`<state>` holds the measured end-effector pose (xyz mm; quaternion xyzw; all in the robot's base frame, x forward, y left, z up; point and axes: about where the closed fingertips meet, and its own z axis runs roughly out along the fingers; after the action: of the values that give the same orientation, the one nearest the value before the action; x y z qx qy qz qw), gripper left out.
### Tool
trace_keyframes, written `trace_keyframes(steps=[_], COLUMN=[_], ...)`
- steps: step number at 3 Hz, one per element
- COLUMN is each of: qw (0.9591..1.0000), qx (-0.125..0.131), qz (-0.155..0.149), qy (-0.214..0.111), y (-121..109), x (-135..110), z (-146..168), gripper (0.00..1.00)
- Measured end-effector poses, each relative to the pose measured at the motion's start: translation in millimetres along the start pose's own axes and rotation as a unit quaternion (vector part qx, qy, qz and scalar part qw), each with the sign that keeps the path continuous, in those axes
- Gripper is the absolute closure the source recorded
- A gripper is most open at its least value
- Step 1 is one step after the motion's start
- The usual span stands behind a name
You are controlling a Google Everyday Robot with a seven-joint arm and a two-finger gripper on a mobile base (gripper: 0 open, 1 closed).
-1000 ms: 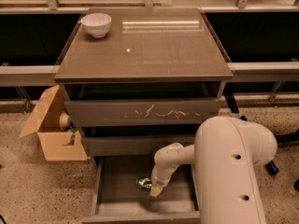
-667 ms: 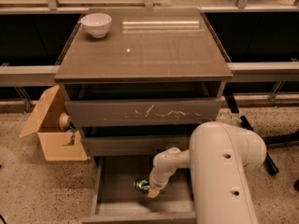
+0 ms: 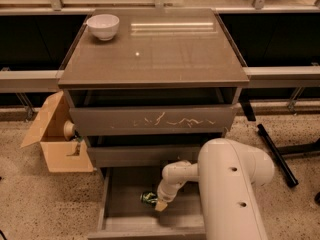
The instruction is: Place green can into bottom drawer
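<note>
i have the gripper [image 3: 159, 204] low inside the open bottom drawer [image 3: 126, 186], near its middle. the green can [image 3: 147, 198] sits just to the left of the gripper's tip, touching it or very nearly, down at the drawer floor. it looks wider than tall, so i judge it lies on its side, long axis roughly left to right, though i'm not sure. i cannot tell whether the gripper is clamped on the can or apart. any withdrawal should go up and right, away from the can.
</note>
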<state>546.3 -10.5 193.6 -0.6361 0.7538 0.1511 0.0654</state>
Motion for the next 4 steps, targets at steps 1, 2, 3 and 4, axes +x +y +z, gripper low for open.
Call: trace_keyframes(steps=[1,2,3,4], qw=[0.9999,0.9999,0.9998,0.9998], qx=[-0.008,-0.013,-0.016,-0.016], qz=[0.003,0.005,0.005,0.005], qy=[-0.007,-0.01,-0.011,-0.011], y=[-9,-15,-19,-19], x=[-1,-2,-2,-2], z=[13,21,23,23], gripper=[0.58,0.35,0.12,0.0])
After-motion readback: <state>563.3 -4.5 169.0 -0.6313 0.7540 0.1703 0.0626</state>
